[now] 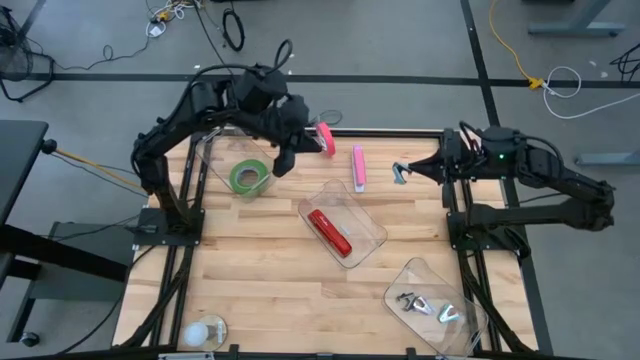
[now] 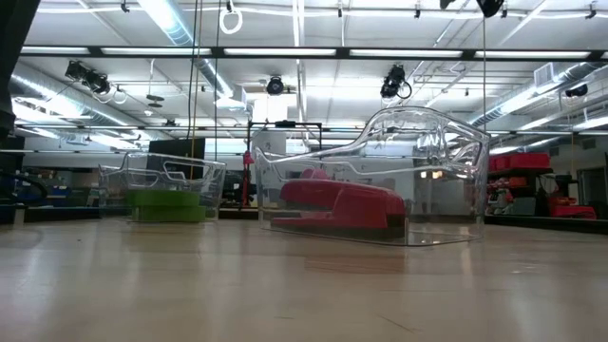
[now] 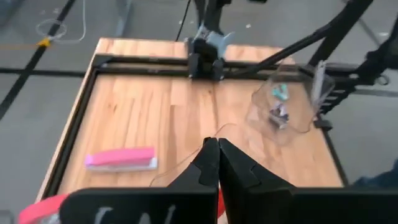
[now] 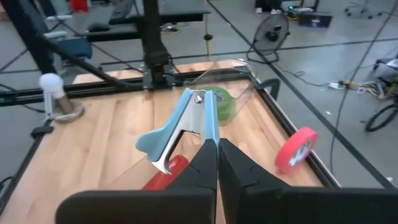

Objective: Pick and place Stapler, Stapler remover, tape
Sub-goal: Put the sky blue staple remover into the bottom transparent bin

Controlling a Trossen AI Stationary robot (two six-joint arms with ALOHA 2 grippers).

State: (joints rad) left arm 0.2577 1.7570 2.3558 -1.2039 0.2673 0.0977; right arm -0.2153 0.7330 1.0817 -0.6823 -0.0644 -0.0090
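My right gripper (image 1: 412, 170) is shut on a blue staple remover (image 4: 180, 127), above the table's far right part. My left gripper (image 1: 285, 163) is shut and empty, held above the table next to a clear tray (image 1: 215, 150) that holds a green tape roll (image 1: 248, 177). A pink tape roll (image 1: 325, 138) stands on edge near the far rim. A pink stapler (image 1: 358, 166) lies flat on the wood. A red stapler (image 1: 330, 232) lies in a middle clear tray (image 1: 370, 225). In the low view the green tape (image 2: 166, 201) and red stapler (image 2: 342, 204) show in their trays. My right gripper pinches the staple remover between its two fingers, by the blue handle's edge (image 4: 208, 132). The fingers come roughly level from the table's right side. The remover is lifted clear of the table, its metal claws (image 4: 158, 163) off to one side of the fingertips.
A third clear tray (image 1: 470, 320) at the near right holds several staple removers (image 1: 428, 305). A white round object (image 1: 205, 333) stands at the near left corner. Black frame rails (image 1: 195, 280) run along the table's edges. Bare wood lies between the trays.
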